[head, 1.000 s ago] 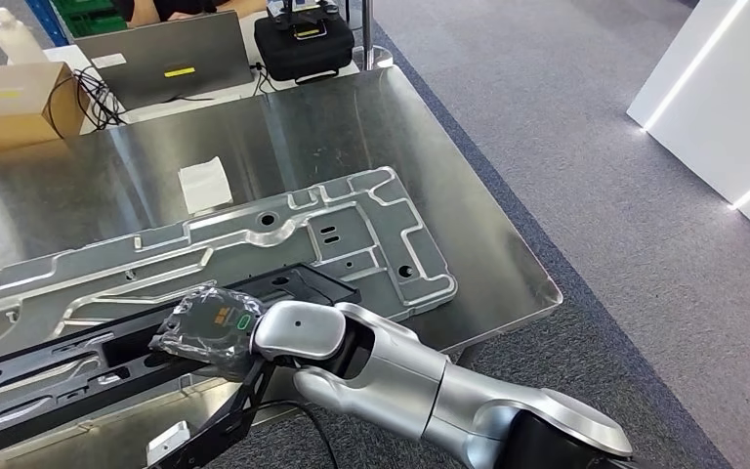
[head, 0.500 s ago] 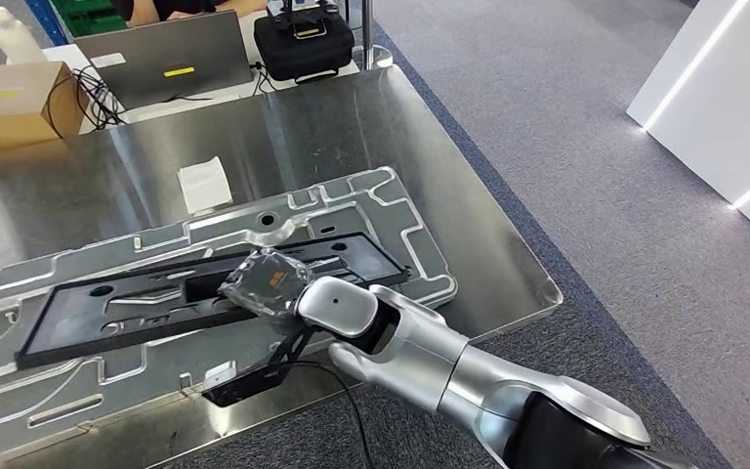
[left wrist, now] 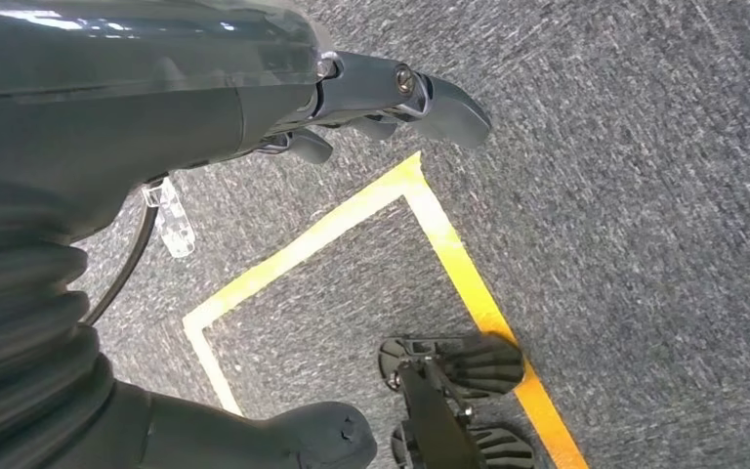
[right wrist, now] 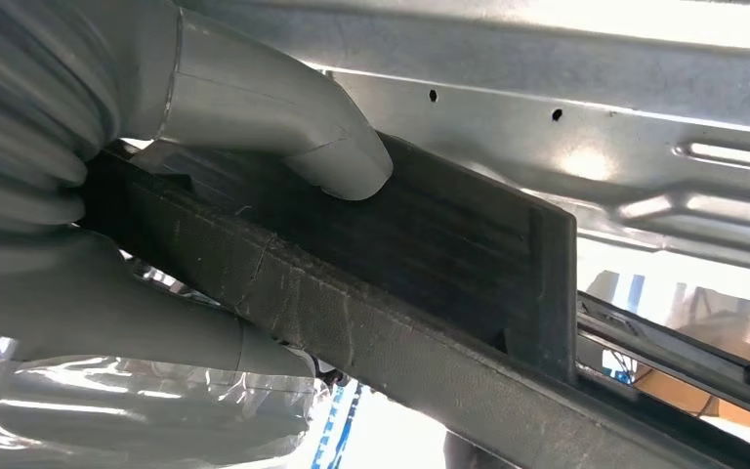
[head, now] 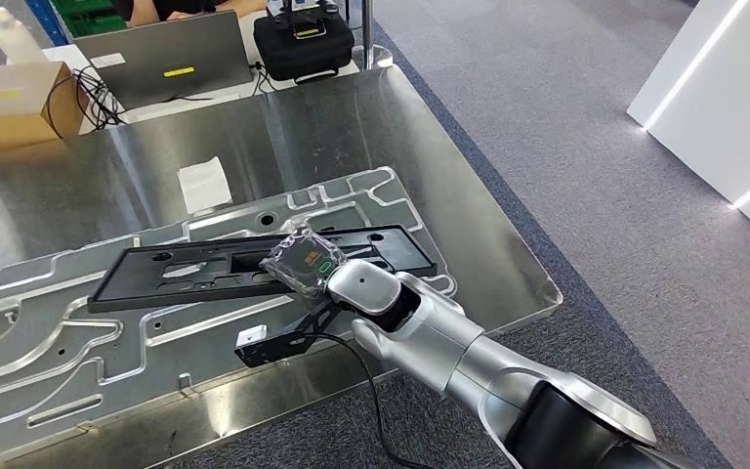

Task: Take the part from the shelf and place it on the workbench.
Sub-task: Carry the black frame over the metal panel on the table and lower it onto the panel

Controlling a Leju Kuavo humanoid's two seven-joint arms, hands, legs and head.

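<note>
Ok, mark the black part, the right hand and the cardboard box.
black part [head: 186, 272], head view, on its flat middle stretch.
right hand [head: 305, 259], head view, on its plastic-wrapped back.
cardboard box [head: 10, 109], head view, on its top face.

No legible txt anywhere (laptop [head: 161, 61] sticker too small).

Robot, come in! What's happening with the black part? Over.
Right hand grips black part over silver plate. Left hand open, hanging. Nothing blocking.
</note>
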